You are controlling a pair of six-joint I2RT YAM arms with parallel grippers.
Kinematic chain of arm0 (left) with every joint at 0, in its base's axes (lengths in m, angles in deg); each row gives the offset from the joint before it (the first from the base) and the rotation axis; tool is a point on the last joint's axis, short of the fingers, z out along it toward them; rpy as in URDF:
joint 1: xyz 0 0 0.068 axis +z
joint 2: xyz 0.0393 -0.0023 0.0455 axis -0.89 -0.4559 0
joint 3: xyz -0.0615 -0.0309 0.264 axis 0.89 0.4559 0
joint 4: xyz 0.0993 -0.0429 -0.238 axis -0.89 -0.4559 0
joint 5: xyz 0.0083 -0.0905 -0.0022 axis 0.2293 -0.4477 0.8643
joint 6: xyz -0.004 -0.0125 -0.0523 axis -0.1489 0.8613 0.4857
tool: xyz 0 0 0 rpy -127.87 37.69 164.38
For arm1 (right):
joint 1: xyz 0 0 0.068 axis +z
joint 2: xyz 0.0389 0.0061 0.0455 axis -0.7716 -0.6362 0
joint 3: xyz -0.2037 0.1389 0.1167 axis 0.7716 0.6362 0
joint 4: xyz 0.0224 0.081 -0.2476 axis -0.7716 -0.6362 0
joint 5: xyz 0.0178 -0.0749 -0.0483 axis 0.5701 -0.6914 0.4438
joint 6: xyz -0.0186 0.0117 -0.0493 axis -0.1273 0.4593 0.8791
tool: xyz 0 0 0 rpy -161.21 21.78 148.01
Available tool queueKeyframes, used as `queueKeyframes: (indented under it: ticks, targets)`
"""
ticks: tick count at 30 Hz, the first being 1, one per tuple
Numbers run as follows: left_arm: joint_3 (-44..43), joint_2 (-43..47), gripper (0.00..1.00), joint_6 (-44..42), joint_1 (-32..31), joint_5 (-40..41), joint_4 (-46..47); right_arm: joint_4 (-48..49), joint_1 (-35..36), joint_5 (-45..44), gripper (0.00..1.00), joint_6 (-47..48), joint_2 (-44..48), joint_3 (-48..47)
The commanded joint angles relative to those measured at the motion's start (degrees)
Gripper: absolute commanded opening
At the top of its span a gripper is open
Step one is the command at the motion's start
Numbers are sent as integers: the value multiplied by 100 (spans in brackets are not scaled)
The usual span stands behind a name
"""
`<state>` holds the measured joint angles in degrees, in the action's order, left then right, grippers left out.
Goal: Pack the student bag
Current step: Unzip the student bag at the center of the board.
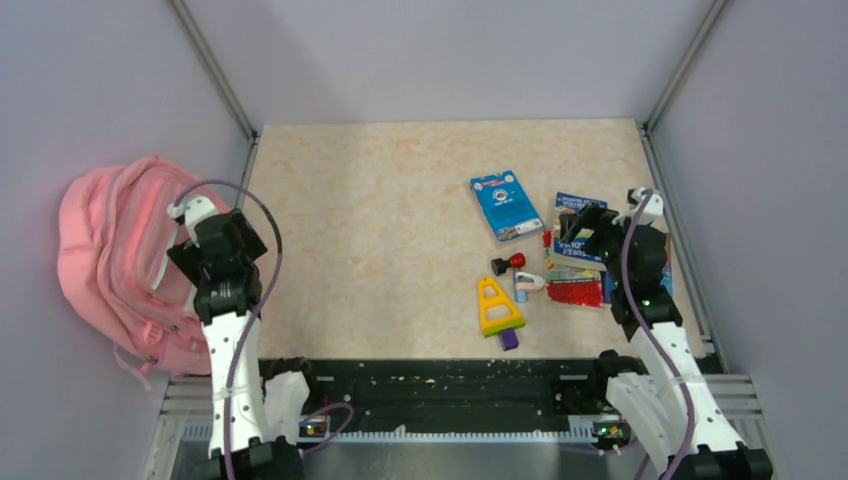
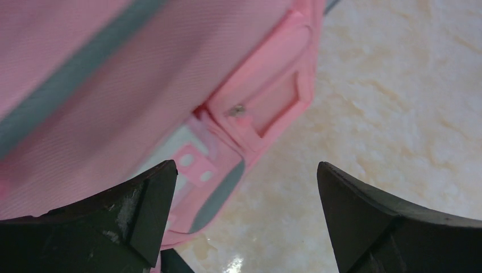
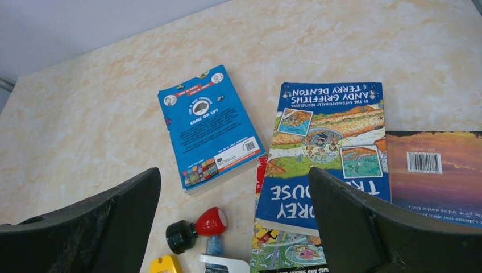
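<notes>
The bag (image 1: 110, 250) slumps at far left, and the left gripper (image 2: 244, 170) hovers beside its front pocket, jaws wide, probably lining up to hold it open. The right gripper (image 3: 234, 170), spread and empty, hangs over the books (image 3: 324, 153), seemingly picking one.

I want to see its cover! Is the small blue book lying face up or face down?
Face down. The blue book lies flat, back cover up, with small print and a code square showing.

Even bright light, blurred near jaws
</notes>
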<state>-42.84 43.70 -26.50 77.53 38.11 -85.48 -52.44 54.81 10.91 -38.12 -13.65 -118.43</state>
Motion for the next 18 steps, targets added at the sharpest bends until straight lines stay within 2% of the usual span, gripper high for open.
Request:
queueKeyframes:
  ticks: [1, 11, 18]
  targets:
    - [-219, 641, 98, -102, 317, 1005, 282, 263, -38, 289, 99, -28, 37, -73]
    - [-121, 1780, 98, -366, 310, 1676, 436, 186, -45, 260, 99, -64, 314, -57]
    - [-299, 1349, 98, -413, 318, 2508, 473, 156, -44, 185, 99, -22, 326, -46]
